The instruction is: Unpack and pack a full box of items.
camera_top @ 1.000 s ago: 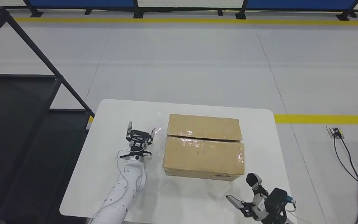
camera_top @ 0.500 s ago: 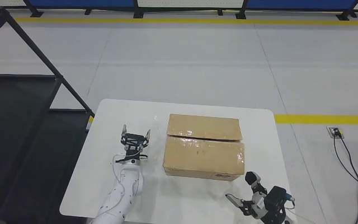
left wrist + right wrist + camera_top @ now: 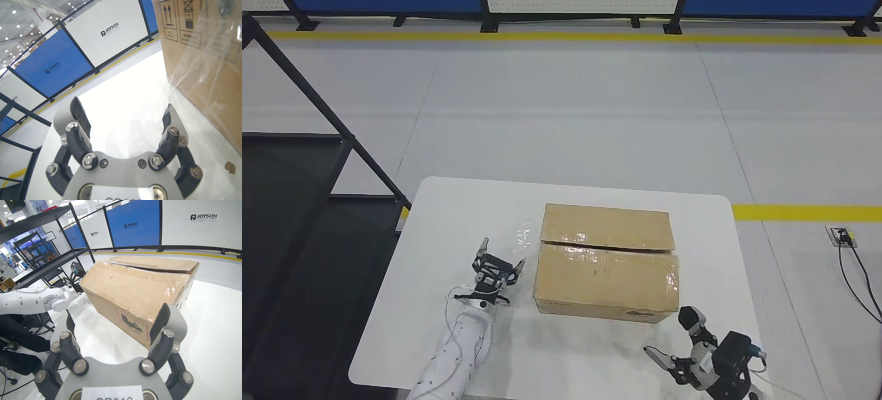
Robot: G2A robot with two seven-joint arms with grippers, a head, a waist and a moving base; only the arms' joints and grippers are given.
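Our left gripper (image 3: pixel 123 109) is spread wide with nothing between the pads, low over the table (image 3: pixel 442 300) just beside the short end of the box (image 3: pixel 607 262). Compared with a second ago it's pulled back a touch and swung round, so it now angles in at the cardboard instead of pointing past it. The right gripper (image 3: pixel 117 315) is gaping and empty too, parked near the opposite front corner by the table's near edge, and it has hardly budged. The box sits mid-table with both top flaps down and a seam running along the top. There's shiny clear tape wrapped over the corners, though we honestly can't tell from here if that seam is still taped shut or already split. A little brown scrap (image 3: pixel 229 167) lies on the table near the left side. Our read is that unpacking hasn't really started, and that turn looks like the left arm lining up on the box, so flaps next, probably
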